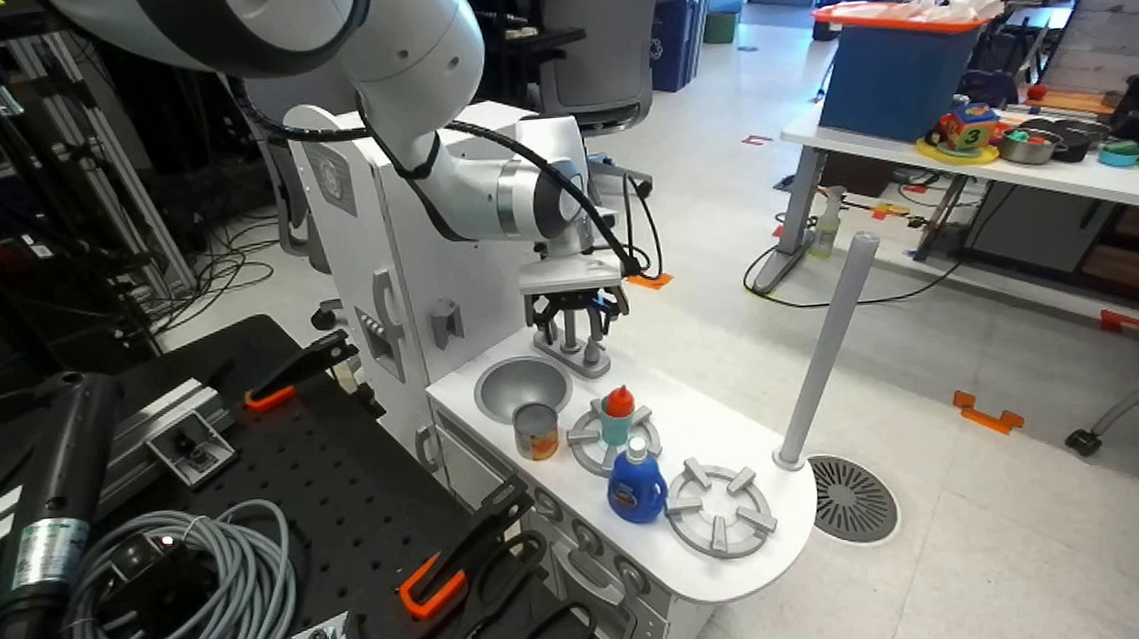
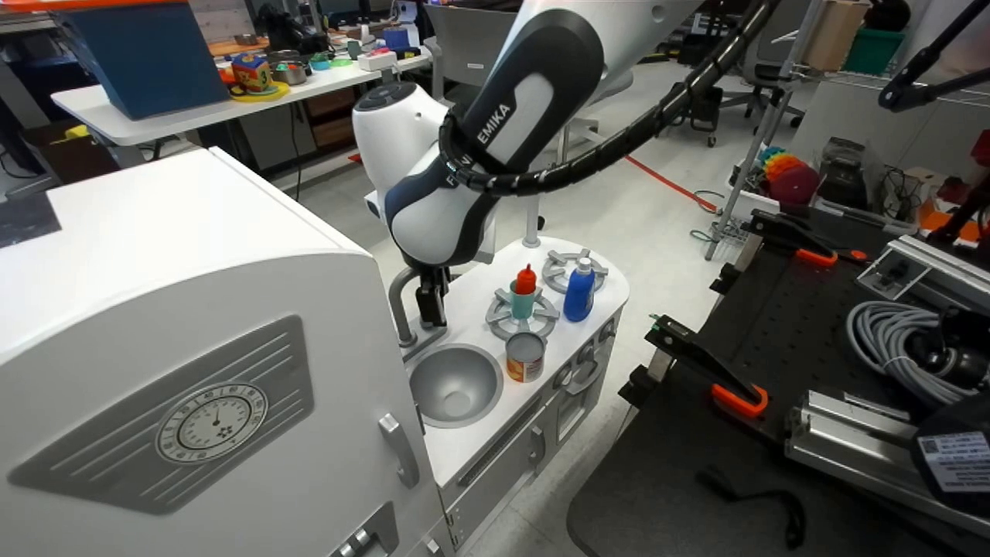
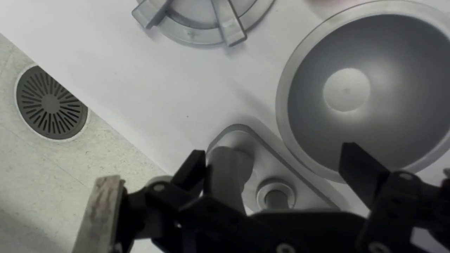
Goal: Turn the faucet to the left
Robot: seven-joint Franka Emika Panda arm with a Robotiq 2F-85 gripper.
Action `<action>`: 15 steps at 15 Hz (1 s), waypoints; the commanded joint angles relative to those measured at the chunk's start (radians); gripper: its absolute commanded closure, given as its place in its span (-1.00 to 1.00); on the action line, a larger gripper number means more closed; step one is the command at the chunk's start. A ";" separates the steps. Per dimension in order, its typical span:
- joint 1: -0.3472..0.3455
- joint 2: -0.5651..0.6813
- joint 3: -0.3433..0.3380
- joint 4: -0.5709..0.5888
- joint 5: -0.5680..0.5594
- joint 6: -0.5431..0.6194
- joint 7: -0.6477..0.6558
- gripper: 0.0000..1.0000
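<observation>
I have the gripper point(image 3: 272, 154) spread apart; in an exterior view gooseneck faucet point(image 2: 397, 303) stands upright, long axis near 12, top bending toward 2 o'clock.

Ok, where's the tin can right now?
In an exterior view, the tin can stands on the white counter just right of the grey basin, in front of the burner holding the teal cup.

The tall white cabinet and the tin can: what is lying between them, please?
The round grey basin lies between the tall white cabinet and the tin can; both exterior views show this.
</observation>
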 commanded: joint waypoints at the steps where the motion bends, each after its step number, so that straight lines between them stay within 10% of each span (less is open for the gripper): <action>1: -0.018 -0.125 0.102 -0.212 0.026 -0.013 -0.079 -1.00; 7: -0.004 -0.111 0.182 -0.222 0.063 -0.015 -0.033 -1.00; 15: -0.027 -0.276 0.120 -0.415 0.146 -0.046 0.244 -1.00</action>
